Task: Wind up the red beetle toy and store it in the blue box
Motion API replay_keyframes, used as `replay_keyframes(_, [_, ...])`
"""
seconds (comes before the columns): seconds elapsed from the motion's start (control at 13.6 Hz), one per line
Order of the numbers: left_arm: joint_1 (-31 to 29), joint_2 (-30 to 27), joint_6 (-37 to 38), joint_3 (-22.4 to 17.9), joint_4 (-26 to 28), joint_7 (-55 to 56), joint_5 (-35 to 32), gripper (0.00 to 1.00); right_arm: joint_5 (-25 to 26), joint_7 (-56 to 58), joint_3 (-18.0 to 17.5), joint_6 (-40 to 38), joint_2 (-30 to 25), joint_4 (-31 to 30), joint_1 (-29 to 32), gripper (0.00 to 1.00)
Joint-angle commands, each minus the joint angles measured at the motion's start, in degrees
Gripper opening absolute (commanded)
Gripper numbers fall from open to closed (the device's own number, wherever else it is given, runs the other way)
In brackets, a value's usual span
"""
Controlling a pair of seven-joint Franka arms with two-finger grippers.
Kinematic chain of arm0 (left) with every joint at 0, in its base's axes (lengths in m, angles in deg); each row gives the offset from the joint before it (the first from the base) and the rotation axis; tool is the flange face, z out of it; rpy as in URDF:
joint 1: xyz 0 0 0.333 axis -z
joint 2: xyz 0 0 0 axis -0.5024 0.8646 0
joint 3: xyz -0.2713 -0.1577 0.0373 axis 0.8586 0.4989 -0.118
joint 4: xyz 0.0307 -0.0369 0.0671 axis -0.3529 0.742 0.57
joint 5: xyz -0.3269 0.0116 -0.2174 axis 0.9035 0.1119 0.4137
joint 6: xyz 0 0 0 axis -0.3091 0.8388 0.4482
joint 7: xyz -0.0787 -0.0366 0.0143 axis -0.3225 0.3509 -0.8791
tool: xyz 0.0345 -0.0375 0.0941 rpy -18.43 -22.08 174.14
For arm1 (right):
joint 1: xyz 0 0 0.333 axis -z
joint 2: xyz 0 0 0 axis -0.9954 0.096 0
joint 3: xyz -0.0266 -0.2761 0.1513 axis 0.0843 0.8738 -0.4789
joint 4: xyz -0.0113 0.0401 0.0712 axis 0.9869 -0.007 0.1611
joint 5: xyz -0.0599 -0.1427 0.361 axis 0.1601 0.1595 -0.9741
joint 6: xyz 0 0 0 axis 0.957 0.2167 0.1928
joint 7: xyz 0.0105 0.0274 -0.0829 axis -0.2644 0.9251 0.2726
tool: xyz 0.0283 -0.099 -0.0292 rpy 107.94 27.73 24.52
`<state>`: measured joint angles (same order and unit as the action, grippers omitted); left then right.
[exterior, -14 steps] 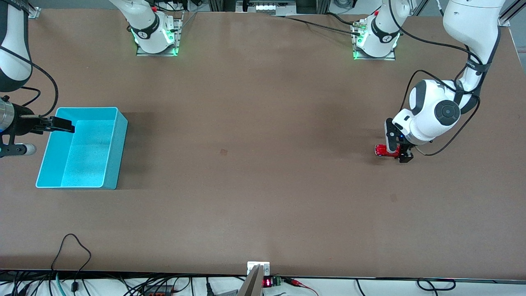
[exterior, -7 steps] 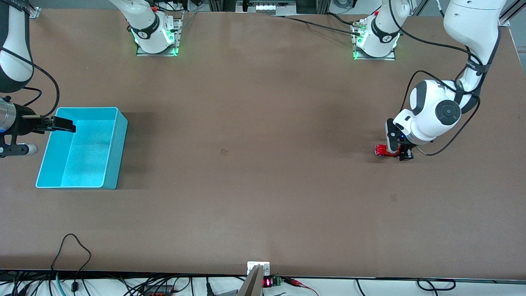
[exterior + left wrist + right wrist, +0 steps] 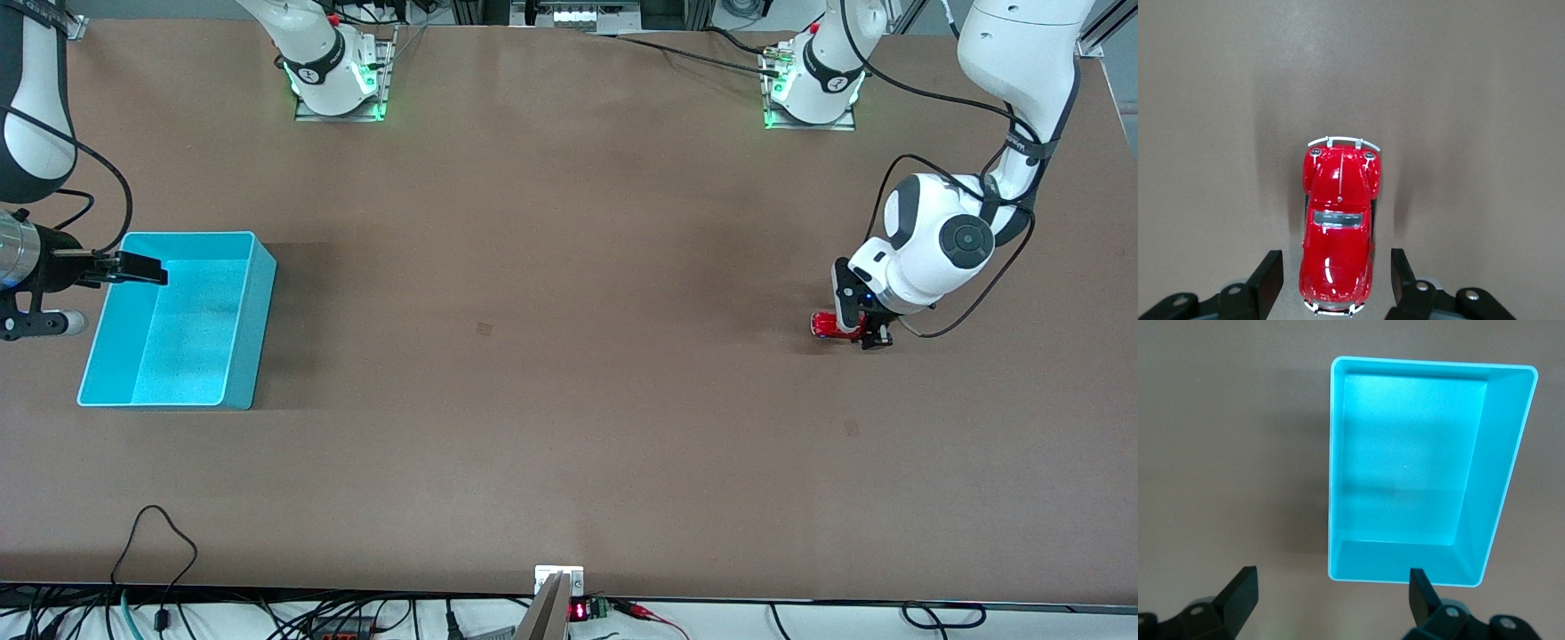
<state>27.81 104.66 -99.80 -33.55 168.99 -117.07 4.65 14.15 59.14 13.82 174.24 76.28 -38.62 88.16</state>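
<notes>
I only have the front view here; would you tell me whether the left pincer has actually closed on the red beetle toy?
Observer: Not yet. In the left wrist view the left pincer is open. It has one finger on each side of the rear end of the red beetle toy, with a gap showing on both sides.
Operator: Thank you. Is the toy on its wheels?
Observer: Yes, roof up, flat on the table, its length running straight out between the fingers.
Operator: And is the blue box free for it?
Observer: The right wrist view shows the blue box with nothing inside. The right pincer hangs open over its edge.
</notes>
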Motion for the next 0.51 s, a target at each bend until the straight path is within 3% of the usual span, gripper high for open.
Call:
replay_keyframes(0.0, [-0.9,0.8,-1.49,0.71,0.37,-0.73,-1.18,0.7,-0.1,-0.04,-0.44,0.84,-2.93,-3.59,0.64,1.0])
replay_keyframes(0.29, [-0.9,0.72,-1.32,0.71,0.37,-0.73,-1.18,0.34,-0.37,0.04,-0.44,6.81,-8.82,-13.79,0.73,1.0])
replay_keyframes(0.44, [-0.81,0.54,-0.88,0.71,0.11,-0.73,-1.18,0.32,-0.37,0.04,-0.44,6.99,-9.0,-14.06,0.73,1.0])
